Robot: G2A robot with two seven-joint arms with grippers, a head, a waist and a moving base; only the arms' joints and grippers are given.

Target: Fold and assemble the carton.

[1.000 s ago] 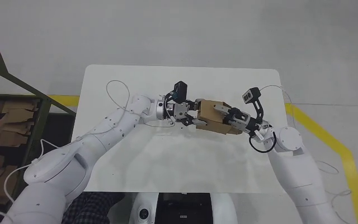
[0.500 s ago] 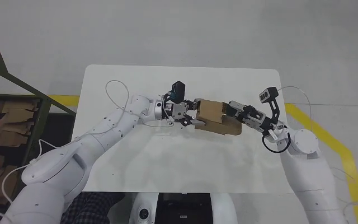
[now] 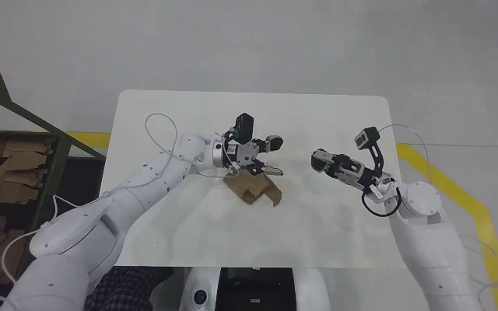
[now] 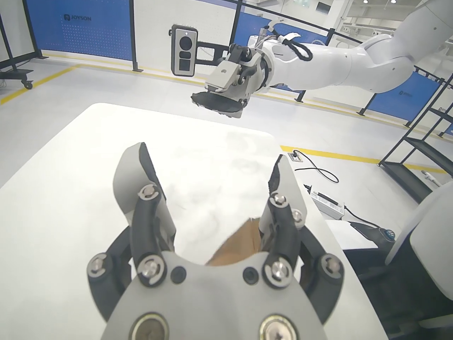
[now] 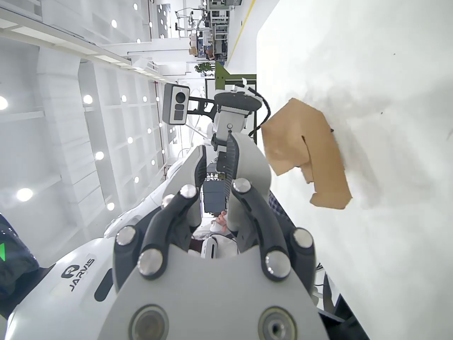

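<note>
Whereas a second ago the carton (image 3: 253, 189) was held up between both arms, it now lies loose on the white surface (image 3: 171, 225), tilted, with one flap sticking out towards the robot. The left end effector (image 3: 272, 154) hangs just above and behind it, fingers spread wide and holding nothing. The right end effector (image 3: 317, 161) has drawn back well clear to the right, its fingers drawn almost together around nothing. The brown card looks only partly folded. From here I would judge the assembly unfinished, and the box will need picking up again before any more flaps can be closed. Whether it was set down or slipped, I cannot say. Beyond the surface there is a pale grey floor (image 3: 249, 47) crossed by a yellow line (image 3: 440, 180), a dark crate of flat cardboard (image 3: 23, 167) to the robot's left, and blue panels (image 4: 78, 19) fencing the hall.
</note>
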